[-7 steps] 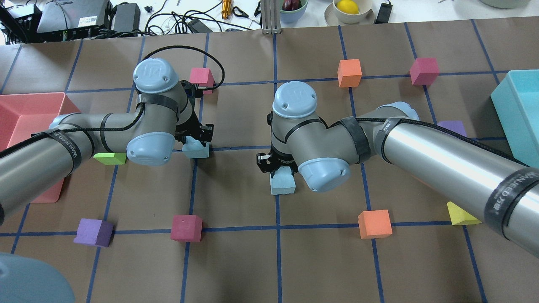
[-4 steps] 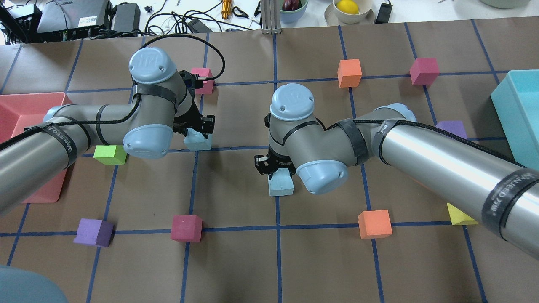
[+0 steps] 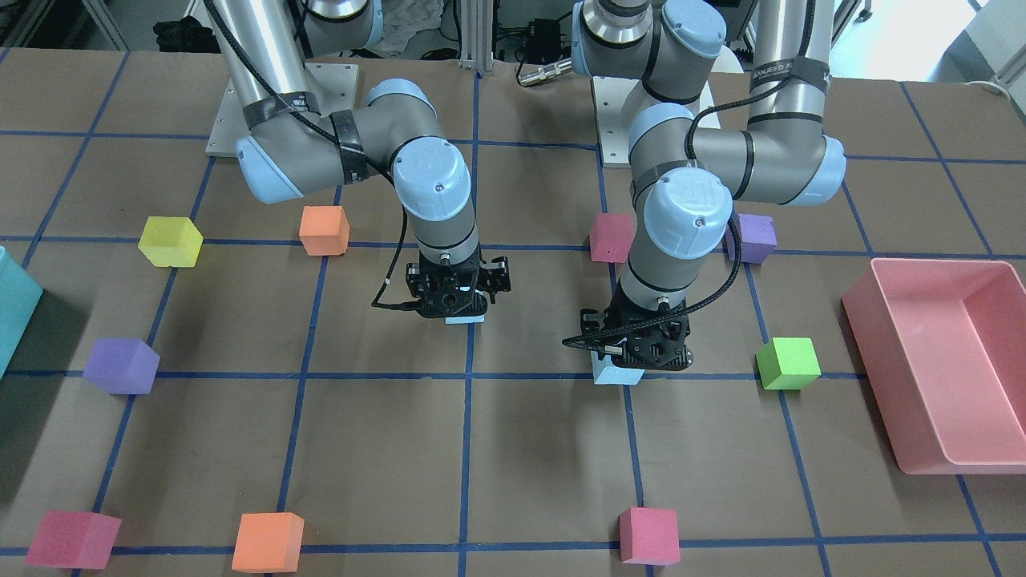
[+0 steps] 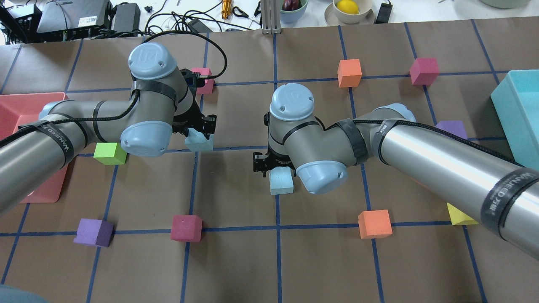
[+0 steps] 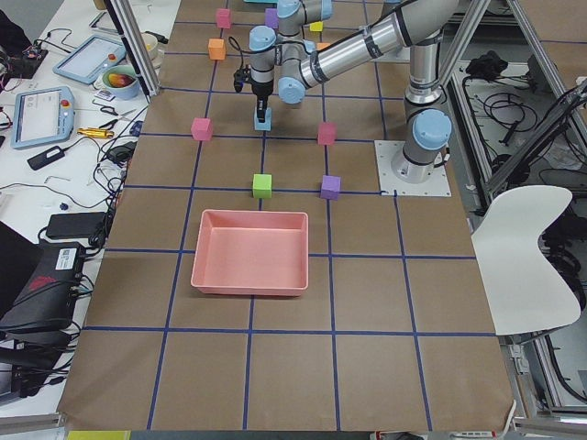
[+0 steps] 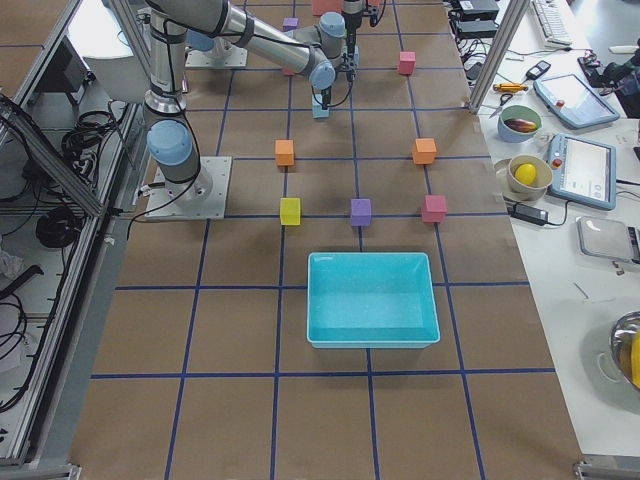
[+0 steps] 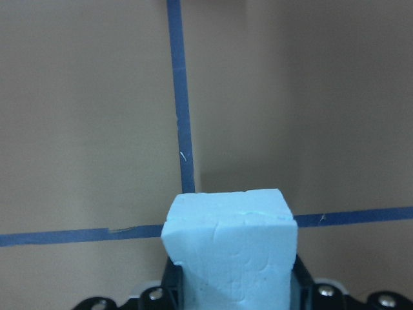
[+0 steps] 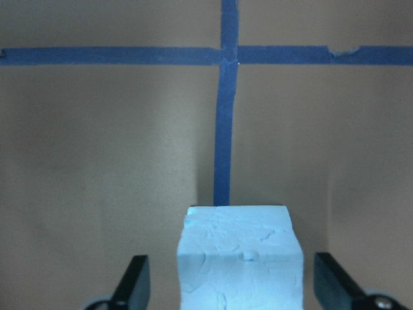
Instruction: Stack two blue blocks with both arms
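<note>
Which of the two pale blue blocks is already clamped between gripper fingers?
The blue block in the left gripper: its fingers press against both sides. The other blue block sits between the open fingers of the right gripper, with a gap on each side.

blue block [image 8: 240, 258]: matt pitted foam | table cover [image 4: 236, 261]: matt brown paper | right arm [image 4: 442, 164]: satin metal

"WANUEED" | straps [image 4: 503, 200] | right arm [image 4: 442, 162], left arm [image 4: 25, 164] | UR logo | joint caps [image 4: 148, 59]

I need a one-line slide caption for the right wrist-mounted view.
Open right claw straddling a pale blue block, fingers clear of both its sides, blue tape crossing ahead.
</note>
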